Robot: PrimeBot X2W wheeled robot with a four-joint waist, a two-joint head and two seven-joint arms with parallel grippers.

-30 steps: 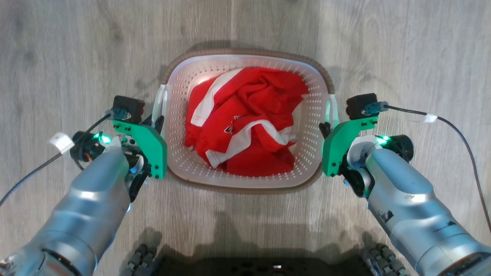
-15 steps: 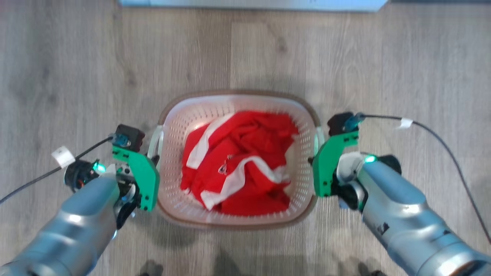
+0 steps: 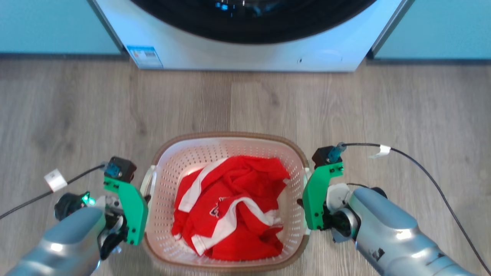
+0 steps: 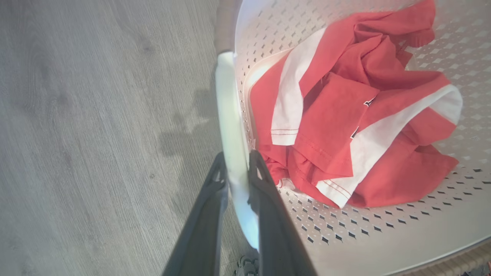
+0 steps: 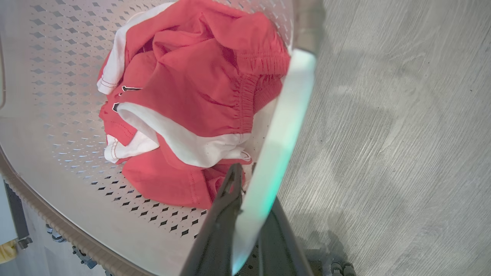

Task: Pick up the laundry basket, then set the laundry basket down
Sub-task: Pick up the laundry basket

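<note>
With the left gripper (image 4: 236, 163), clamps the white side handle (image 4: 230, 115) at 9 o'clock; with the right gripper (image 5: 245, 172), the 3 o'clock handle (image 5: 285, 122). Holds between them the cream-white perforated plastic laundry basket (image 3: 230, 135), brown-rimmed, red-and-white clothing (image 3: 230, 207) inside; white washing machine (image 3: 245, 57) at 12 o'clock.

I count one laundry basket (image 3: 226, 140) with two white handles: left handle (image 4: 230, 126), right handle (image 5: 284, 126). Two pincers: left pincer (image 4: 236, 161), right pincer (image 5: 253, 184). One washing machine (image 3: 245, 50). One red-and-white clothing heap (image 3: 230, 207); how many pieces, I can't tell. Two cables: left cable (image 3: 27, 207), right cable (image 3: 422, 168).
</note>
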